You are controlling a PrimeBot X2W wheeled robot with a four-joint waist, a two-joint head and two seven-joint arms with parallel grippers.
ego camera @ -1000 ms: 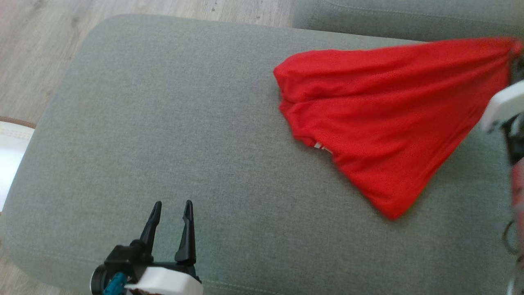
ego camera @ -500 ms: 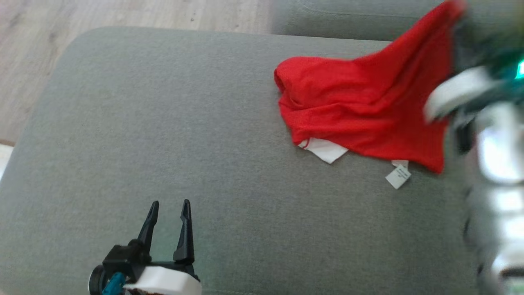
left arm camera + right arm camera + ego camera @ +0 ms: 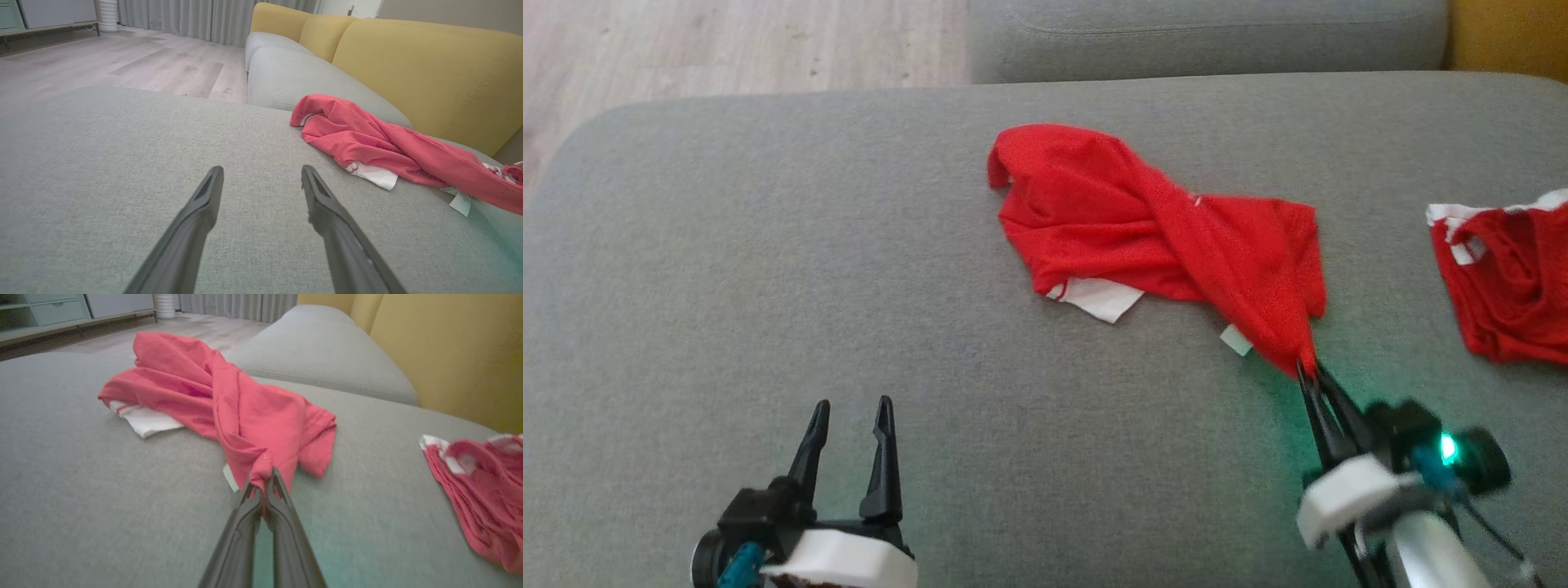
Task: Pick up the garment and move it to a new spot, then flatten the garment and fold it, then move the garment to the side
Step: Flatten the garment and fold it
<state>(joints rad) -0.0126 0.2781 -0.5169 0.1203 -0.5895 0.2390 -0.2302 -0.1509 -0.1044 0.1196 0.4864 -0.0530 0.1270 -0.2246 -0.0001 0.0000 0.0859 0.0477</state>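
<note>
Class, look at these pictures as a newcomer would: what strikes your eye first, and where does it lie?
The crumpled red garment lies mid-cushion on the grey sofa seat, its near corner pinched in the shut right gripper. A second red-and-white garment lies farther right; the left gripper hangs open at lower left.

The head camera looks steeply down on the grey cushion (image 3: 768, 245). Both wrist cameras sit low, skimming across it toward the yellow backrest (image 3: 429, 69) at upper right. All three share the red garment (image 3: 1094, 212).
</note>
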